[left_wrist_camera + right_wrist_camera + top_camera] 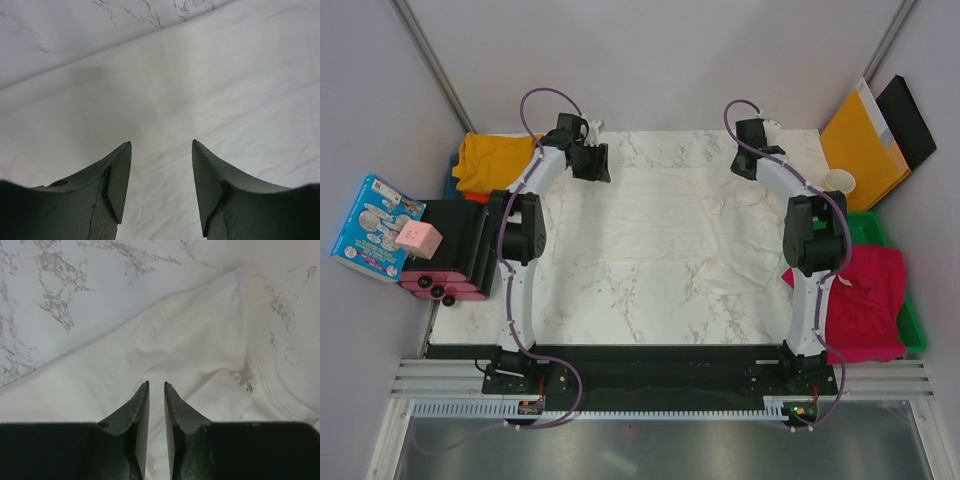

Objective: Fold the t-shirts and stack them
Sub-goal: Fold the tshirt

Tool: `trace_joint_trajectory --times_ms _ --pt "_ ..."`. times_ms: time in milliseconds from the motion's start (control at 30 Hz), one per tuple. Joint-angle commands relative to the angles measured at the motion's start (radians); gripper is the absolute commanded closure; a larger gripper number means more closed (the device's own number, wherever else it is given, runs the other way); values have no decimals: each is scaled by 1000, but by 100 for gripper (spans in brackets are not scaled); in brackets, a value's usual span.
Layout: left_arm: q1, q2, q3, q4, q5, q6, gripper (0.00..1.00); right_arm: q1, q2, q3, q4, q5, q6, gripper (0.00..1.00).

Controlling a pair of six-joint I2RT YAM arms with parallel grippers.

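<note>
**Marble table, white shirt spread flat: first fold already made**

Marble table (650, 315) fills the top view, and the white t-shirt (650, 225) lies spread across most of it, fairly flat with some rumpling toward the right. We judge this to be an early stage of the folding: the far side, with its sleeve, is already turned over onto the shirt, and both arms reach to the shirt's far edge.

The left gripper (161, 145) hangs over plain white cloth with its jaws well apart and nothing between them. The right gripper (156, 384) has its jaws drawn nearly together, with only a thin slit left. It sits over the shirt near the collar, and no cloth is pinched.

The mustard yellow t-shirt (490, 160) waits bunched off the far left corner. The crimson-pink t-shirt (865, 300) lies heaped on the green tray (917, 335) at the right.

Next, we think the left jaws must drop and close on the far edge. Both sides should then lift evenly and carry that edge toward the near side.

As for writing, a small neck tag (248, 385) shows print too fine to read. The printed box (375, 225) at the left is also illegible.
</note>
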Motion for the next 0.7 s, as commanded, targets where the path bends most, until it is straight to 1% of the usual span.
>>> trace_joint_trajectory --times_ms 0,33,67,133,167,200,367,667 --pt "-8 22 -6 -59 31 -14 41 4 64 73 -39 -5 1 77" --pt "-8 25 -9 -62 31 -12 41 6 69 70 -42 -5 5 79" --pt "-8 27 -11 -69 31 -12 41 4 71 55 -42 -8 8 84" --pt "-8 33 -6 -76 30 -12 41 4 66 37 -41 -8 12 89" --pt "-8 37 -5 -80 31 -12 41 6 66 17 -42 -2 12 97" --pt "-8 42 3 -88 31 -12 41 4 61 6 -41 -2 12 100" --pt "-8 46 3 -97 28 -12 41 6 31 -52 -33 6 -2 100" --pt "-8 57 -3 -114 22 20 41 4 6 -86 -33 1 0 100"
